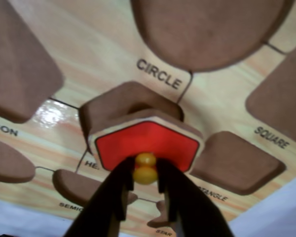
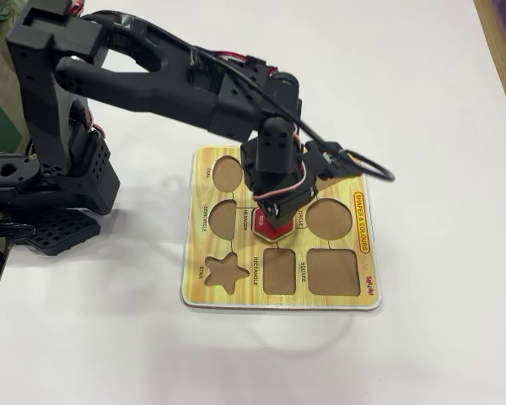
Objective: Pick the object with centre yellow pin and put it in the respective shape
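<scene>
- Wrist view: my gripper point(image 1: 146, 190) comes up from the bottom edge, both dark fingers point(image 1: 119, 190) clamped on the yellow knob point(image 1: 146, 168) of the red hexagonal piece point(image 1: 147, 145).
- Piece sits tilted, tan rim showing along its far edge; near side is at my fingertips.
- Just beyond the piece a brown hexagon cutout point(image 1: 119, 103) shows, partly covered by it. Piece not seated flat in the recess; whether it touches the board I cannot tell.
- Puzzle board point(image 1: 96, 44) is yellow wood-grain. Circle cutout point(image 1: 207, 29) lies far, label CIRCLE beneath it; square cutout point(image 1: 281, 96) at right; rectangle cutout point(image 1: 234, 163) near right, just beside the piece; semicircle cutout point(image 1: 76, 185) near left.
- Fixed view: my black arm point(image 2: 152, 80) reaches from the left over the board point(image 2: 282, 297) on a white table point(image 2: 422, 84).
- Gripper point(image 2: 272, 221) points down at the board's middle; red piece point(image 2: 275, 229) is only partly visible below it, between semicircle cutout point(image 2: 223, 221) on the left and circle cutout point(image 2: 330, 218) on the right.
- Star cutout point(image 2: 225, 272) near left, square cutout point(image 2: 333, 272) near right.
</scene>
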